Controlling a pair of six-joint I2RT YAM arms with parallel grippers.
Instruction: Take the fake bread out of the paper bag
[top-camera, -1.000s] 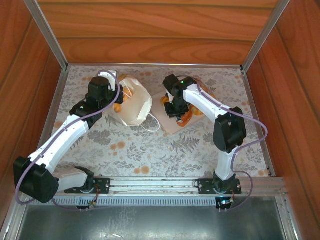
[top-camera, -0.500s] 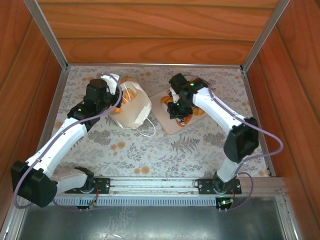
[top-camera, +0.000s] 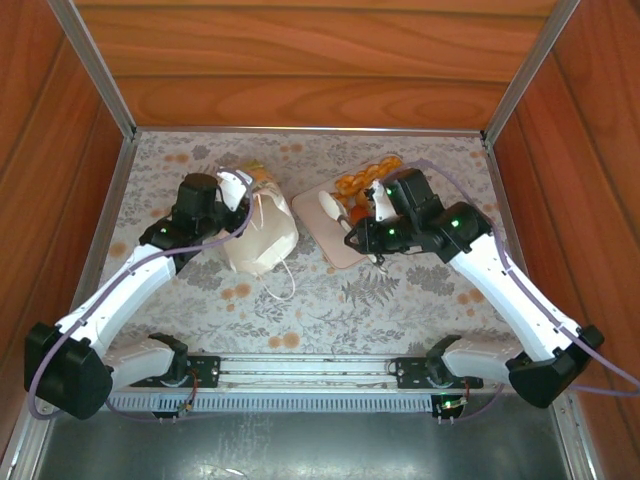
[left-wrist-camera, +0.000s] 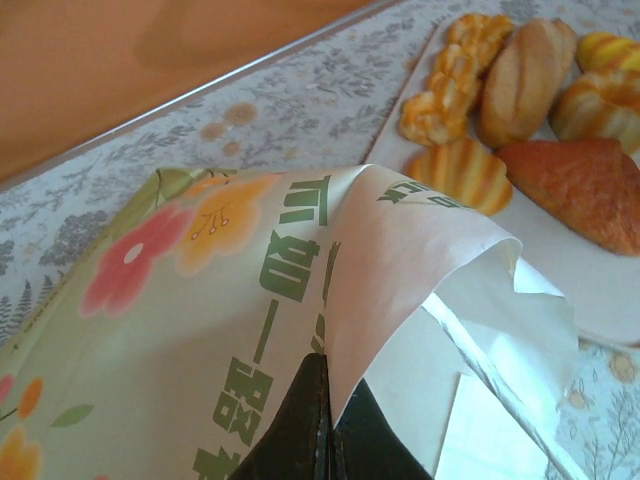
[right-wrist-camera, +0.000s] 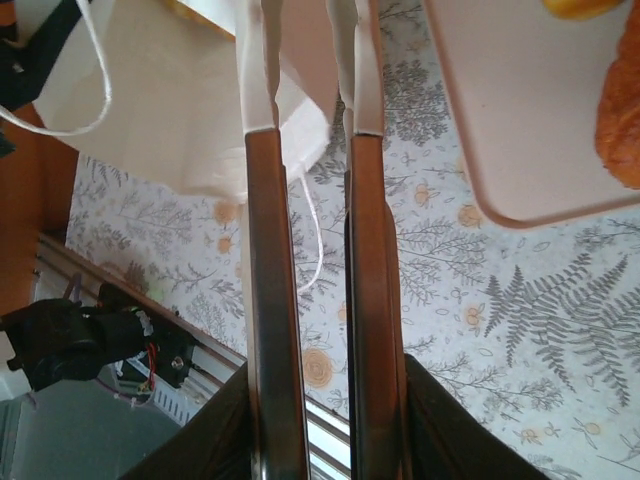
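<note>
Glossy toy pastries (left-wrist-camera: 528, 70) lay on a beige square tray (left-wrist-camera: 600, 285), upper right.
My left gripper (left-wrist-camera: 320, 395) pinched the floppy white paper bag (left-wrist-camera: 200, 300); my right gripper (right-wrist-camera: 312, 70) held white-tipped tongs. Pastries seemed light, slick: grip mid-body.

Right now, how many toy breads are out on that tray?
6 on the tray: braided loaf, long bun, upper striped roll, lower striped roll, striped croissant, brown croissant. The paper bag may hide more.
</note>
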